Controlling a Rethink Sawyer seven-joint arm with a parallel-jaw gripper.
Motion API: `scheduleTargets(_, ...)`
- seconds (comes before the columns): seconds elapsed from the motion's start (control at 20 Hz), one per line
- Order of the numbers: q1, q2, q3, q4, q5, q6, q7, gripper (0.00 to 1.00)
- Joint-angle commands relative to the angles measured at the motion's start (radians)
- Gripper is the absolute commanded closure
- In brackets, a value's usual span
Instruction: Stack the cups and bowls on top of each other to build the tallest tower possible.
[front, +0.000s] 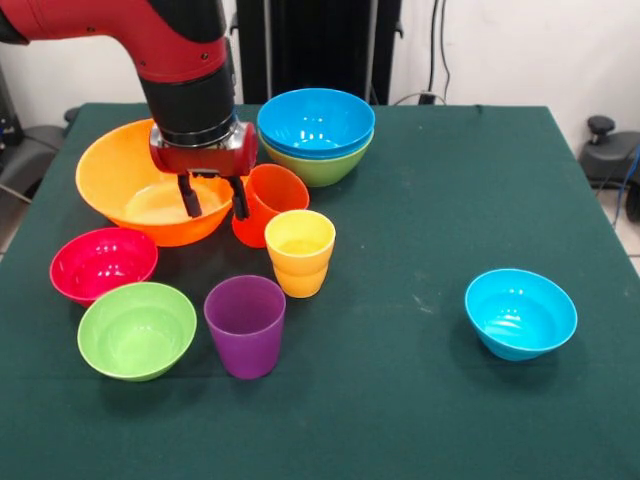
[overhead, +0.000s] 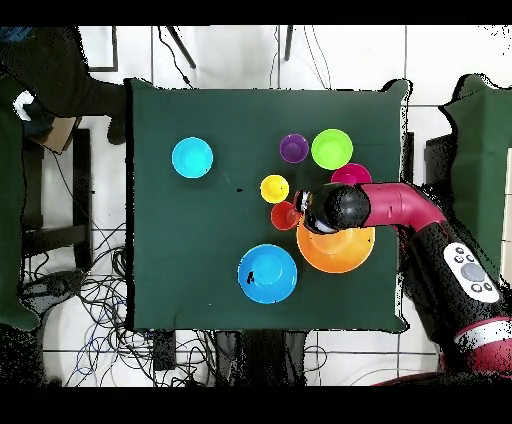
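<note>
Gripper (front: 213, 198), fingers apart, straddles the big orange bowl's (front: 110, 175) rim in the frame's upper left, orange-red cup (front: 275, 198) just right

- The red and black arm (front: 180, 60) reaches down over the orange bowl (front: 120, 180).
- The gripper (front: 213, 203) points straight down at that bowl's rim, fingers (front: 189, 198) apart.

Readable text: none in either view.
Cups (front: 299, 252), bowls (front: 315, 122): plain coloured plastic, no labels.
Arm (overhead: 400, 208): no legible brand or number.
</note>
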Motion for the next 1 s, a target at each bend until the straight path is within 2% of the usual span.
scheduleTargets(0.05,0.036,0.127,-0.032,-0.070,-0.080,0.018,-0.211,0.00)
scheduleTargets(0.5,0.048,0.091,-0.046,-0.048,-0.091,0.018,-0.185,0.00)
scheduleTargets(0.55,0.049,0.091,-0.045,-0.050,-0.092,0.018,-0.188,1.00)
scheduleTargets(0.8,0.052,0.100,-0.040,-0.068,-0.083,0.048,-0.214,1.00)
scheduleTargets(1.0,0.050,0.092,-0.042,-0.052,-0.088,0.035,-0.211,1.00)
